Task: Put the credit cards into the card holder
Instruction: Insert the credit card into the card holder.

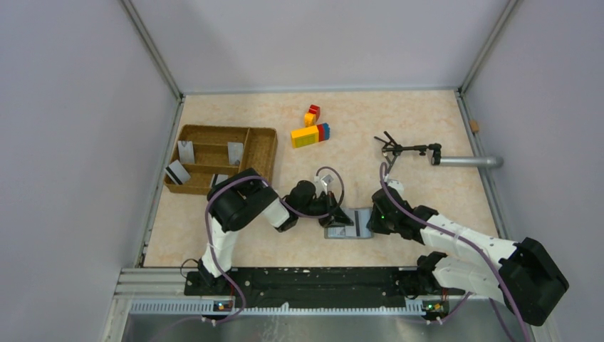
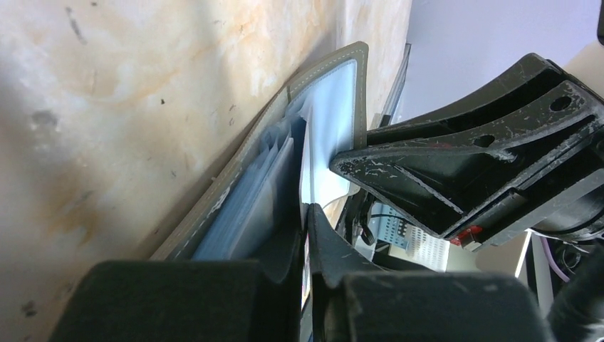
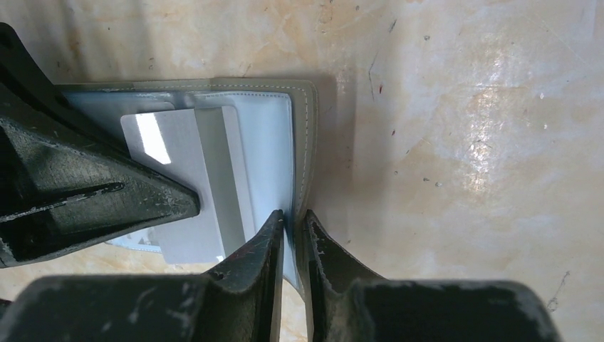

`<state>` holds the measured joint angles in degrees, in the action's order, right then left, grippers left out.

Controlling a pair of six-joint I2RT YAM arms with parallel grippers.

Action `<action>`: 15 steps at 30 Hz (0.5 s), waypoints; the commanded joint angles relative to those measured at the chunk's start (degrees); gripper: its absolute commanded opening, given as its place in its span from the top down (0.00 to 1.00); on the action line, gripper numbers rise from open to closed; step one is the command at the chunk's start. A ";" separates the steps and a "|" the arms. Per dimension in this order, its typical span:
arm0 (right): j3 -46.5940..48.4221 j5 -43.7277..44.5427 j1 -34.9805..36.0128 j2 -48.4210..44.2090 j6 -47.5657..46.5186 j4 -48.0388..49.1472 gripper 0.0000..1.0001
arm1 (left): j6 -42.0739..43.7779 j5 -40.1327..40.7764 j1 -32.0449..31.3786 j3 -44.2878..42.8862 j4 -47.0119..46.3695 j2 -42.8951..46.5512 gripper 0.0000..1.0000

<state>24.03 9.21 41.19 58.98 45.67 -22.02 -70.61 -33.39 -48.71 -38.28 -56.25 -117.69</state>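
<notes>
You are clamping the left gripper (image 2: 308, 228) tight on a credit card (image 3: 181, 206) and pinching the right gripper (image 3: 291, 222) on the right rim of the card holder (image 3: 305, 135), lying open near centre. If the card is missing the pocket mouth, your push is risking buckling it or dragging the holder from that pinch

A flat beige table top with a cloudy stone pattern (image 1: 399, 114) is lying in the middle. Plain pale grey walls are standing round it: a left wall (image 1: 71, 142), a back wall (image 1: 320, 43) and a right wall (image 1: 555, 107). Thin silver metal posts (image 1: 153, 50) are running up the far corners. Bright light is making a white shiny patch (image 3: 498, 121) on the table top.
</notes>
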 commanded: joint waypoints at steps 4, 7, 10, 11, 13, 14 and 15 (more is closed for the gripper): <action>0.20 0.81 -0.06 -1.01 0.55 0.63 0.97 | 6.78 6.19 -0.90 -2.71 17.15 0.51 0.86; 0.23 0.95 -0.06 -1.60 0.58 0.47 1.00 | 9.09 7.81 -1.65 -4.84 23.33 1.81 0.80; 0.14 1.29 -0.06 -1.99 0.68 0.13 1.00 | 11.39 9.47 -2.07 -6.38 28.19 3.68 0.75; 0.14 1.39 -0.06 -2.14 0.75 -0.01 1.00 | 12.10 10.07 -2.09 -6.76 29.64 4.41 0.74; 0.05 1.70 -0.06 -2.50 0.91 -0.56 1.00 | 13.30 11.54 -2.09 -7.02 32.16 5.83 0.71; 0.04 1.81 -0.06 -2.74 0.98 -0.74 1.00 | 13.81 12.11 -2.09 -7.16 33.20 6.41 0.70; 0.05 2.02 -0.06 -3.06 0.98 -0.94 1.00 | 14.29 12.47 -2.09 -7.34 34.09 7.10 0.69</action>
<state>24.01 9.13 41.19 57.52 46.39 -22.35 -62.89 -28.38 -50.92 -45.54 -35.35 -112.40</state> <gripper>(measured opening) 0.017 0.286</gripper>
